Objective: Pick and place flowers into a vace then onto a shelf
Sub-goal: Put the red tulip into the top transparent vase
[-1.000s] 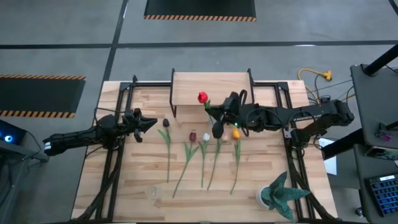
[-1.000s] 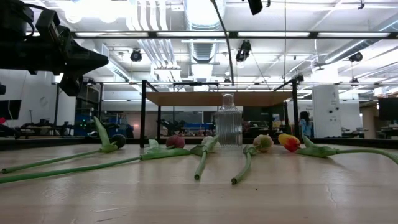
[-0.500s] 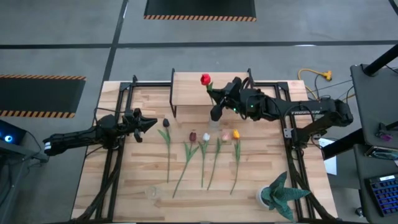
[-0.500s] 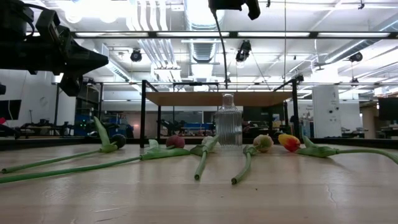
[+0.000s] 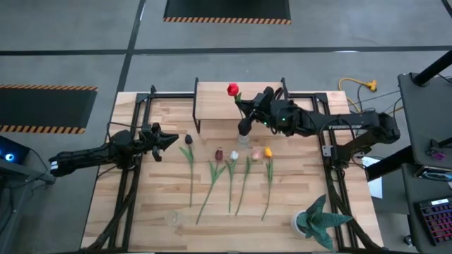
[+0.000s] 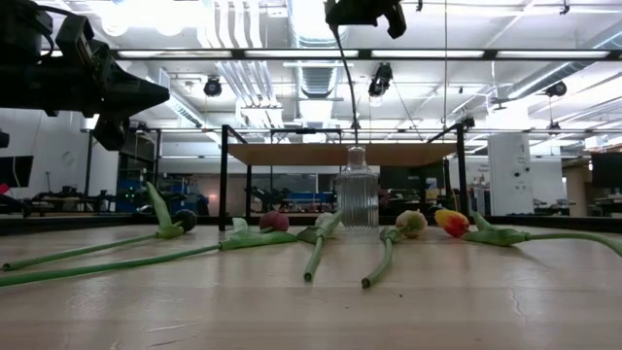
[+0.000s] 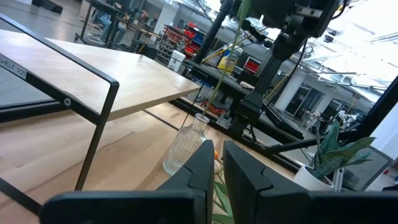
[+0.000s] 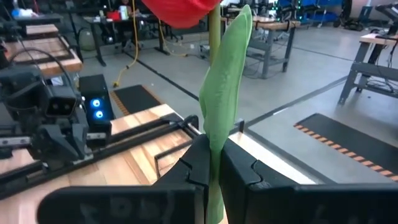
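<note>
Since a second ago, the right gripper [image 5: 248, 111] carried the red tulip [image 5: 232, 89] level toward the vase. High view: gripper at 12 o'clock, above the glass vase [image 5: 244, 138]; five tulips [image 5: 229, 173] lie at the centre. Low view: the stem [image 6: 348, 83] hangs over the vase neck, apparently for insertion; its tip is hard to see. Right wrist view: fingers pinch the stem. Left gripper [image 5: 167, 140], pressed together, waits at 9 o'clock.

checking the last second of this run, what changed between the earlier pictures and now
The right gripper, shut on the red tulip, carried it from above the lying flowers toward the shelf; its stem now hangs over the glass vase. Nothing was taken hold of or let go. The left gripper, shut and empty, the five tulips on the table and the potted plant stayed as they were.
</note>
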